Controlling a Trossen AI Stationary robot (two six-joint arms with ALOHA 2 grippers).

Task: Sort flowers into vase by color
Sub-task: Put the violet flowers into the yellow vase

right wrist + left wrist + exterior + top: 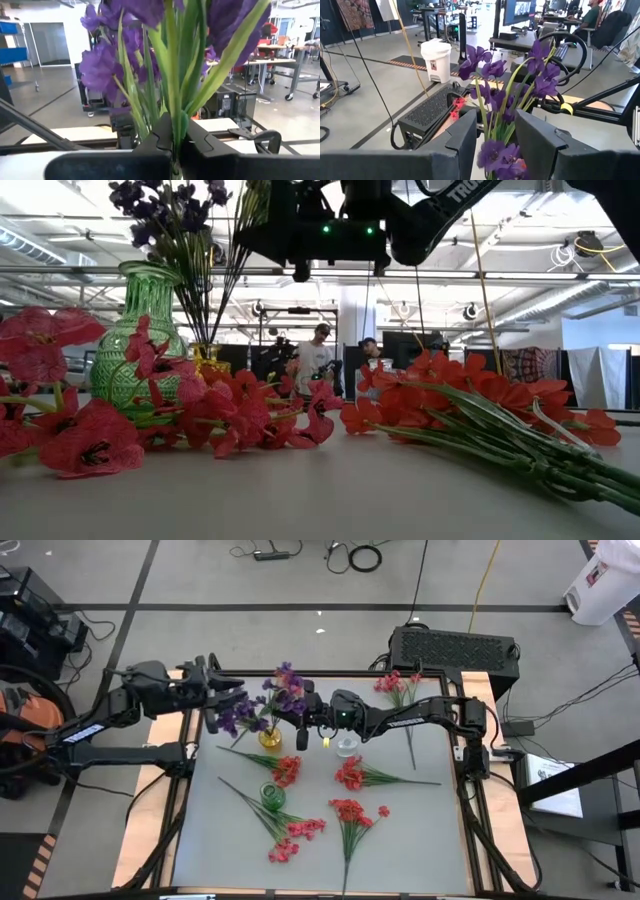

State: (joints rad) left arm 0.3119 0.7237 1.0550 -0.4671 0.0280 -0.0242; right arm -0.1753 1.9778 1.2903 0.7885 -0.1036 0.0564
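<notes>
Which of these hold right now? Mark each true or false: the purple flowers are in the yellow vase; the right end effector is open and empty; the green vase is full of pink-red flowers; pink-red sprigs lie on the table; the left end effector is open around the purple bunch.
1. Purple flowers stand in the yellow vase: true.
2. Right end effector is open and empty: false; it is shut on purple flower stems.
3. Green vase is full of pink-red flowers: false; none stand in it.
4. Pink-red sprigs lie on the table: true.
5. Left end effector is open around the purple bunch: true.
</notes>
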